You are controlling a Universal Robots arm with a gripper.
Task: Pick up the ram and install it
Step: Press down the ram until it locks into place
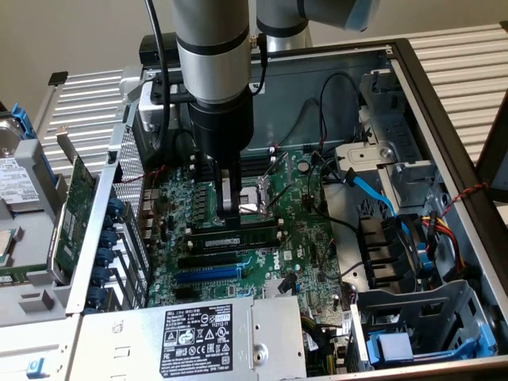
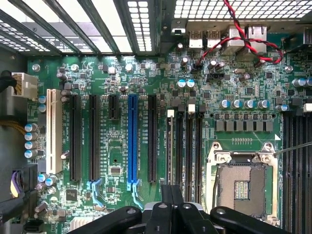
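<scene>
Currently the tool (image 1: 230,208) is sitting low over the motherboard (image 1: 302,238) inside the open computer case (image 1: 444,103), its fingers (image 2: 168,202) clenched together. Just below the fingertips the ram (image 1: 234,236) is lying along one of the memory slots (image 2: 187,146), between the tool and the blue expansion slot (image 1: 208,272); whether the fingers are gripping it or only pressing on its top edge cannot be told. Judging from that, the pick-up part is looking done and the seating step is in hand. Finishing it calls for an even downward push, stick kept upright and lined up with its slot, until the end latches are catching; a tilt could jam one end. The CPU socket (image 2: 242,183) is sitting just beside the tool. Nearer the case's front edge, a black sticker (image 1: 195,338) on the power supply (image 1: 119,341) is carrying certification marks, print too small to read.
</scene>
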